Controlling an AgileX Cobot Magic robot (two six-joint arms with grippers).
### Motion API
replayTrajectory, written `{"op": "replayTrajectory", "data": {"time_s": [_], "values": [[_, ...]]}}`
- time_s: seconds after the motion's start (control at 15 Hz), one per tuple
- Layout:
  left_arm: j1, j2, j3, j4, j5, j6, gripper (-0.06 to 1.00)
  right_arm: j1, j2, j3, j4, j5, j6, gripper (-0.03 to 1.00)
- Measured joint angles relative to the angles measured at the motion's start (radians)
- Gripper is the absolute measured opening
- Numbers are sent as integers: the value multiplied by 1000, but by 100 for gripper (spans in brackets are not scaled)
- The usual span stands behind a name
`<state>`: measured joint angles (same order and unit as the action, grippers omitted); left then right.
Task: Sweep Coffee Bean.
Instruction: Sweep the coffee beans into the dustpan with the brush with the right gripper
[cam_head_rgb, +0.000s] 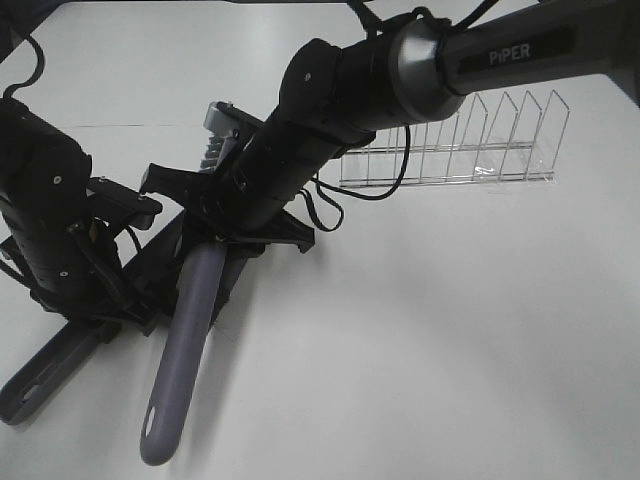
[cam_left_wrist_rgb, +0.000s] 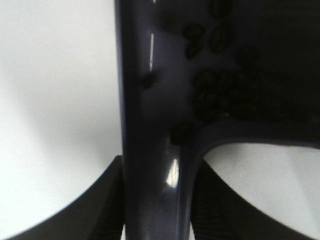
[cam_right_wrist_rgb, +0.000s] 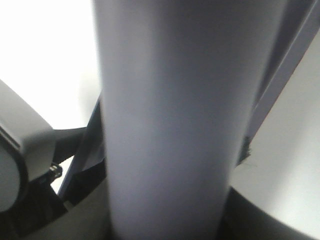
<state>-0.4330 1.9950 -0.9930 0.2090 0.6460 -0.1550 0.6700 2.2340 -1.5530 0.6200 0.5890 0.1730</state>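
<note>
Several coffee beans (cam_left_wrist_rgb: 215, 95) lie in the dark purple-grey dustpan (cam_left_wrist_rgb: 150, 100), clustered where the pan meets its handle. My left gripper (cam_left_wrist_rgb: 160, 205) is shut on that handle, which sticks out toward the table's front left (cam_head_rgb: 45, 380). In the overhead view the left gripper (cam_head_rgb: 110, 300) is low at the left and no beans show. My right gripper (cam_head_rgb: 215, 235) has reached across and is shut on the lighter purple-grey brush (cam_head_rgb: 185, 350). The brush's handle fills the right wrist view (cam_right_wrist_rgb: 170, 120). Its head end (cam_head_rgb: 218, 125) pokes out behind the right arm.
A white wire rack (cam_head_rgb: 460, 150) with upright dividers stands at the back right. The white table (cam_head_rgb: 450, 350) stretches out to the right and front. The right arm crosses above the pan and hides most of it.
</note>
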Motion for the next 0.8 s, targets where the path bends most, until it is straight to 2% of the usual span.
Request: {"op": "replayTrajectory", "data": {"time_s": [0.4,0.8], "values": [[0,0,0,0,0,0,32,-35,-43,2,-82,65,0,33],[0,0,1,-1,-3,0,32,-44,-124,2,-277,161,59,33]]}}
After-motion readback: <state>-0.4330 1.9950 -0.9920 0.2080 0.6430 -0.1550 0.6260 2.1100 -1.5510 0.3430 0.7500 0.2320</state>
